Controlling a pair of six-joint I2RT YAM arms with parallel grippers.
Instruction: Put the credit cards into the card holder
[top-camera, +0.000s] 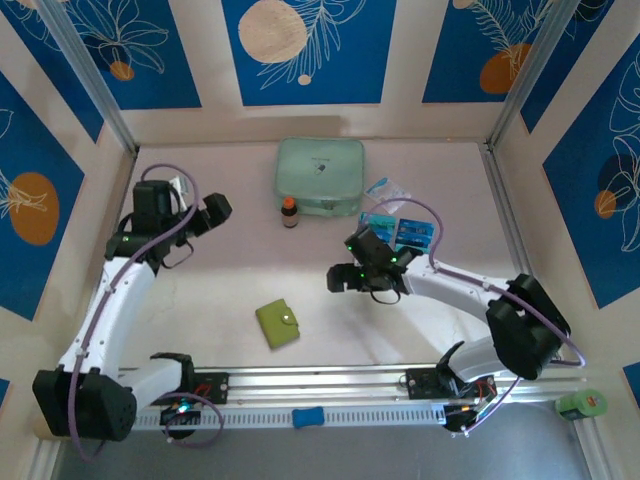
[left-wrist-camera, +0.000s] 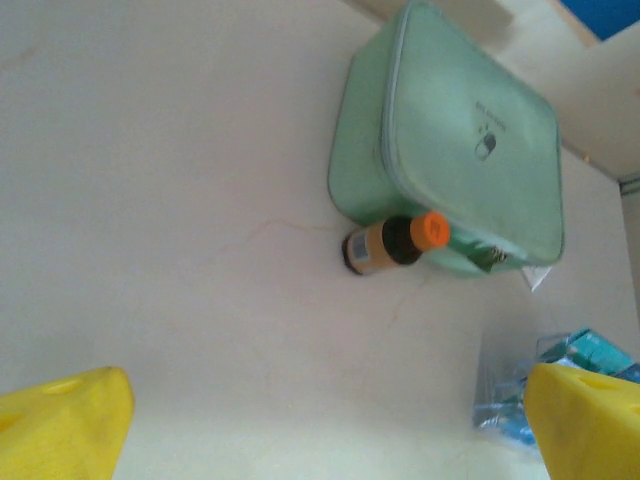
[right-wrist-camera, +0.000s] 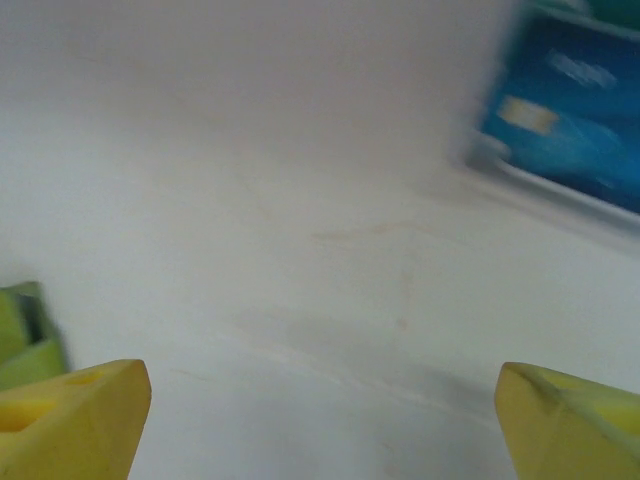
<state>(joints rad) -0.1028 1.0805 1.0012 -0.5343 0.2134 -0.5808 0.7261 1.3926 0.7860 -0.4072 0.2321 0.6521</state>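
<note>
Nearest the arms, the card holder (top-camera: 278, 323) lies flat on the table (top-camera: 200, 290), a little left of centre. It is closed with its strap snapped down, so its pockets are hidden. It sits slightly askew, with the stud towards its right side.

Just beyond it and to the right, the right gripper (right-wrist-camera: 320, 405) hangs over bare tabletop, its yellow fingers spread wide with nothing between them. In its wrist view a sliver of the green holder is cut off at the left edge.

The credit cards (top-camera: 405, 233) lie flat just past that gripper, right of centre, partly covered by the arm. They seem laid side by side from left to right. The wrist view blurs them and I cannot tell each card's long edge.

Over on the left, the left gripper (left-wrist-camera: 320, 420) is also wide apart and empty.

Farther back, a small orange-capped bottle (top-camera: 289, 212) stands just in front of a mint zip case (top-camera: 320, 177). The case is zipped shut, its contents unseen. A clear packet (top-camera: 385, 190) lies beside its right end.
</note>
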